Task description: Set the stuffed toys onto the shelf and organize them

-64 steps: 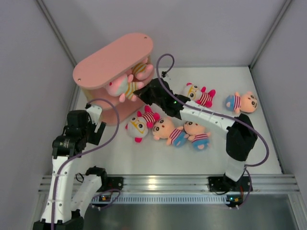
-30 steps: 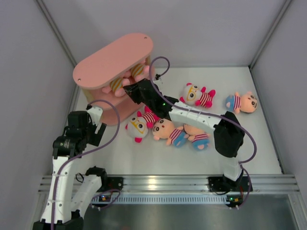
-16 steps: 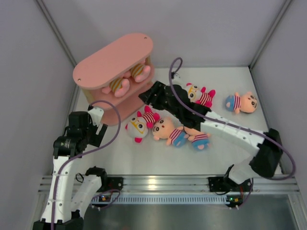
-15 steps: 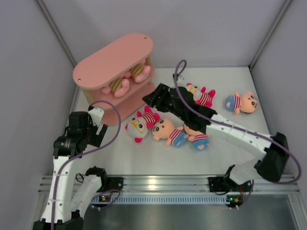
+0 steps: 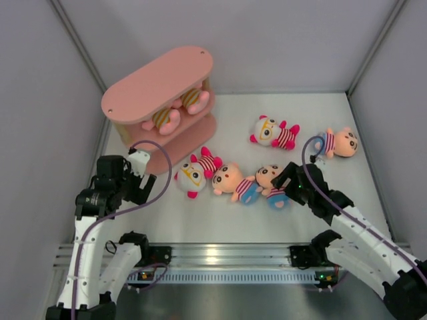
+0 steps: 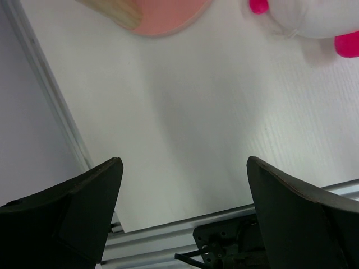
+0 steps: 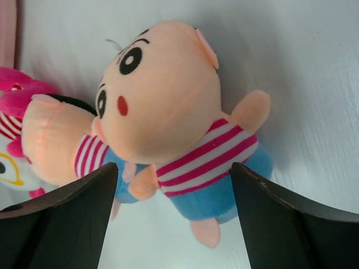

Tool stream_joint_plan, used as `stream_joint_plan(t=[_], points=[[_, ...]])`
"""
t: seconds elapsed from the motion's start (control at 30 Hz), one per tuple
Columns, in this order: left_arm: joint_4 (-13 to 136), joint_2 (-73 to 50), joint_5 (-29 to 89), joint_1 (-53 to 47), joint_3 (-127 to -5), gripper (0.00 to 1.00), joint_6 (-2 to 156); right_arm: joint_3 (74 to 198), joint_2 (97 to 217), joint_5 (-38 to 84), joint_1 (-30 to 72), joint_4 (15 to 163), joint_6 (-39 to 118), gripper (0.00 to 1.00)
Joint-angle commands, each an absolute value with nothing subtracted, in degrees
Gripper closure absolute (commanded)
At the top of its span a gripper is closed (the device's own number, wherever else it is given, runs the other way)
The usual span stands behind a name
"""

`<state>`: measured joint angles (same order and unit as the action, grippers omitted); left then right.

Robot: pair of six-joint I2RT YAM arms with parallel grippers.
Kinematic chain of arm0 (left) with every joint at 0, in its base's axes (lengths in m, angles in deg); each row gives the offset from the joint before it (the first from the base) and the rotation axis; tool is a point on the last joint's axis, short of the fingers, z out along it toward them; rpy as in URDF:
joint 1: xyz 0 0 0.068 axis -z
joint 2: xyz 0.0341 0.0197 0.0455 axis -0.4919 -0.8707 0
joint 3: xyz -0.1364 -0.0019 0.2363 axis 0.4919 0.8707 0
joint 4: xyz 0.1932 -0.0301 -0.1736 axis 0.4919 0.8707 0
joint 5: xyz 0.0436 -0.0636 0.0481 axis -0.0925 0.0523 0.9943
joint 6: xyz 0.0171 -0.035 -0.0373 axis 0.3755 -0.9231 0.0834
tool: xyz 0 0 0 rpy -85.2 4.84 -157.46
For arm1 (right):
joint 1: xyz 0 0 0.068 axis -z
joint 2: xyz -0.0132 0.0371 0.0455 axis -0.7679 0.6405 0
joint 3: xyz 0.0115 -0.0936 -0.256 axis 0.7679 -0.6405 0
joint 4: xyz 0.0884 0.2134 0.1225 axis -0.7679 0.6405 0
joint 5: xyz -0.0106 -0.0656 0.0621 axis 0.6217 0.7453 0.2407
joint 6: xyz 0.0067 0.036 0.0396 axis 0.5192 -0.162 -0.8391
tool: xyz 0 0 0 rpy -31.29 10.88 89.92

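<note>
The pink shelf (image 5: pixel 157 85) stands at the back left, and two pink yellow-striped toys lie on its middle tier. Five stuffed toys lie on the table: a white-faced one (image 5: pixel 190 175), two peach ones (image 5: pixel 230 180) (image 5: pixel 269 179), another white-faced one (image 5: pixel 270 131) and a peach one (image 5: pixel 340 142). My right gripper (image 5: pixel 285 181) hangs open above the peach toy (image 7: pixel 168 106), one finger on either side of it, not touching. The left gripper (image 5: pixel 141 181) is open and empty near the shelf's foot (image 6: pixel 162 11).
Grey walls close in the table on the left, back and right. An aluminium rail (image 5: pixel 227 257) runs along the near edge. In the left wrist view the white-faced toy (image 6: pixel 314 19) shows at the top right.
My right arm drew back from the shelf, leaving a pink striped toy on the middle tier, and came down over the peach toy with its jaws opening. The left arm barely moved.
</note>
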<state>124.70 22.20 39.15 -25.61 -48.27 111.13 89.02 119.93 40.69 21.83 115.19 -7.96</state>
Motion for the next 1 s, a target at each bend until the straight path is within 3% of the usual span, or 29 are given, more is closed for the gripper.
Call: stream_joint_plan(t=[0.0,0.13,0.23,0.27,0.37,0.47,0.63,0.87,0.97], points=[[123.98,22.19,32.02,-25.33,-48.76,0.02,111.08,86.58,123.31,37.48,24.24,110.0,-8.0,0.19],[126.17,22.1,22.73,-25.42,-52.44,0.05,113.09,84.11,127.1,38.25,24.42,106.38,-10.1,0.26],[128.54,22.19,17.7,-25.33,-56.3,0.05,115.03,82.53,126.75,41.15,24.5,106.03,-9.58,0.42],[129.08,22.1,16.81,-25.25,-57.37,0.05,115.47,82.53,126.4,41.76,24.5,106.29,-9.14,0.62],[129.52,21.14,13.12,-25.07,-61.24,0.05,115.21,84.54,124.65,44.05,24.5,108.83,-5.81,1.0],[129.43,20.0,9.87,-24.63,-64.4,0.05,115.12,90.94,122.09,46.95,24.42,112.43,0.25,1.0],[129.34,17.09,7.83,-24.45,-70.64,0.04,115.3,112.2,125.85,48.18,22.58,120.41,13.96,1.0],[129.26,9.19,6.51,-24.45,-82.84,0.02,113.98,147.76,144.19,57.74,2.05,129.12,22.67,1.0],[129.26,6.47,6.51,-24.45,-86.98,0.01,113.54,156.94,153.36,58.21,-4.47,129.93,23.03,1.0]])
